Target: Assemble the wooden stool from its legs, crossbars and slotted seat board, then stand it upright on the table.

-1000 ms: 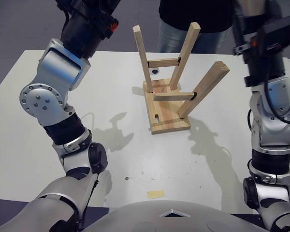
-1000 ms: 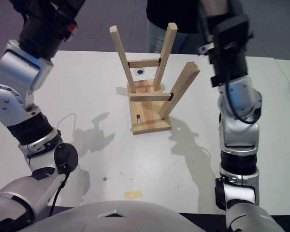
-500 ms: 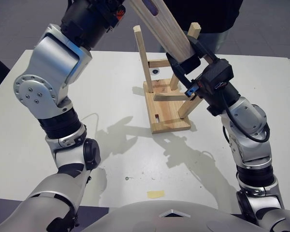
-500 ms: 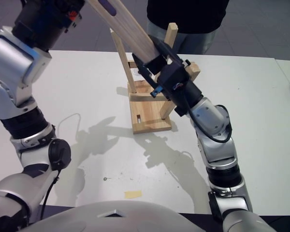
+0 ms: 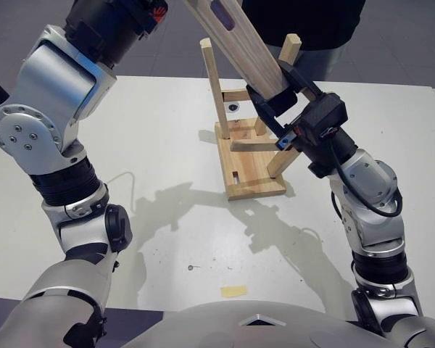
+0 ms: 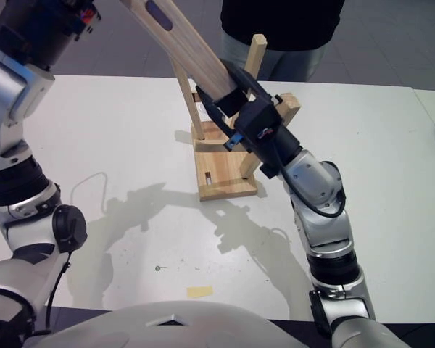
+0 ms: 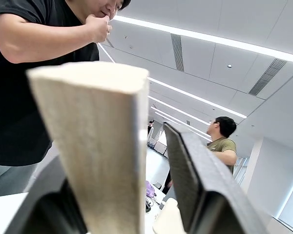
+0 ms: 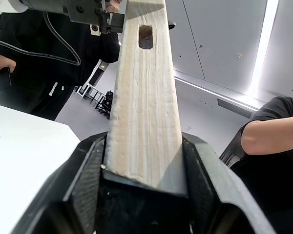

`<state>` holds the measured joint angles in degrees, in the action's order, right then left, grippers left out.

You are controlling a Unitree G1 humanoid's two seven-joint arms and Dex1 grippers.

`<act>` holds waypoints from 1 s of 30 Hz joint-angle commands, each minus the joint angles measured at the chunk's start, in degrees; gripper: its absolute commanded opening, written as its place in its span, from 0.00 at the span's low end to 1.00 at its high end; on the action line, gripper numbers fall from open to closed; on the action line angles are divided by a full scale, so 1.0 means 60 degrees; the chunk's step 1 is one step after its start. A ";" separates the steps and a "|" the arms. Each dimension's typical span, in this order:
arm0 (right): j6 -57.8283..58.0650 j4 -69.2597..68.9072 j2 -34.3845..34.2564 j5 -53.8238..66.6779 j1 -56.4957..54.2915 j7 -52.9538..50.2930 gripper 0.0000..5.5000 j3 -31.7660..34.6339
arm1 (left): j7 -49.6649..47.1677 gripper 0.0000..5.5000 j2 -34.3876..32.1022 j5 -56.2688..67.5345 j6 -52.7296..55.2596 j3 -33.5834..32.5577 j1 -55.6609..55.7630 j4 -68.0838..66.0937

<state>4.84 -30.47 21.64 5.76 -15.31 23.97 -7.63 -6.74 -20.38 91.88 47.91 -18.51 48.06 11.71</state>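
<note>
White table (image 5: 167, 109) carries the upturned stool (image 5: 257, 185); above it the right gripper (image 5: 279, 87) pinches the loose leg (image 5: 243, 43), judged stiff, light, best gripped near an end. Left gripper (image 7: 112, 144): hold cannot be told.

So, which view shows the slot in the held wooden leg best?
The right wrist view: the slot faces the camera. Eye views show it at their top edge; the left wrist view shows the leg's end.

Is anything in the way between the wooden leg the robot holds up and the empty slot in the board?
Probably yes. The leg hangs slanted above the upside-down stool, its lower end in the right gripper. The near crossbar seems to poke out over the corner with the empty slot.
</note>
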 commanded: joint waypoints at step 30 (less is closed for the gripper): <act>0.3068 0.2204 -0.0042 0.2654 -0.2221 -0.2625 0.98 0.4178 | 0.1701 0.18 -0.2599 -0.5327 -0.2623 -0.0425 0.0842 -0.1245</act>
<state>22.53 -20.31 18.69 25.47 -32.43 9.89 15.93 2.01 -33.85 65.74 32.56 -23.72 54.84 4.48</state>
